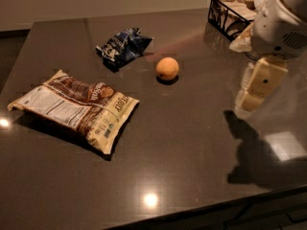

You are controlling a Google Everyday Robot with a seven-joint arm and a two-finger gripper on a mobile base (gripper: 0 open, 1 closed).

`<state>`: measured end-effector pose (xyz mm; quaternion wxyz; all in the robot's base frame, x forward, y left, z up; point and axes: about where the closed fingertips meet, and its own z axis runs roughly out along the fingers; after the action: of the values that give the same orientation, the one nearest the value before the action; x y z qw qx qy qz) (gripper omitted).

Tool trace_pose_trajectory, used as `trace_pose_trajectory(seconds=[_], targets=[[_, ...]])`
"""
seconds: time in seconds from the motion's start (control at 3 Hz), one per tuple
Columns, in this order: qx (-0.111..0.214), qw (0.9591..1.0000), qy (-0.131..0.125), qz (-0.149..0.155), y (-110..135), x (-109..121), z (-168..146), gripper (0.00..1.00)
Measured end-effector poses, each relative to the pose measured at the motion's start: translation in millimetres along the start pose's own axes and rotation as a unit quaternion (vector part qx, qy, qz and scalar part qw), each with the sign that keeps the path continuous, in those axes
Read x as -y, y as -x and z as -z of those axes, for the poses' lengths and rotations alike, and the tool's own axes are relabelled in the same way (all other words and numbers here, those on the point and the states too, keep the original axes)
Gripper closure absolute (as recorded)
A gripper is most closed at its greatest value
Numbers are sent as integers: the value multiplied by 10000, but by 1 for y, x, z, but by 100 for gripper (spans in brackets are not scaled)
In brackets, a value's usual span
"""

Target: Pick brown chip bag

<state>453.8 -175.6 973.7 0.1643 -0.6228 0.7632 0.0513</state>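
Observation:
The brown chip bag (pixel 74 109) lies flat on the dark table's left side, its white nutrition panel to the left and its brown print to the right. My gripper (pixel 250 99) hangs over the table's right side, far to the right of the bag. It holds nothing and touches nothing.
A small dark blue and white snack bag (pixel 122 46) lies at the back, with an orange (pixel 167 68) to its right. A black wire basket (pixel 232 13) stands at the back right, close behind my arm (pixel 280 23). The dark table's front edge (pixel 216 210) runs along the bottom.

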Motion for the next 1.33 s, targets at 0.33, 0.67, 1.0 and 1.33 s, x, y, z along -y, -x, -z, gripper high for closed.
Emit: trace_pose_trajectory(seconds=[0.33, 0.67, 1.0, 1.33], targets=[[412, 9987, 309, 61, 42, -7, -18, 0], [520, 9976, 403, 219, 84, -21, -45, 0], [501, 9961, 574, 450, 134, -36, -92, 0], [475, 9953, 725, 438, 163, -37, -117, 0]])
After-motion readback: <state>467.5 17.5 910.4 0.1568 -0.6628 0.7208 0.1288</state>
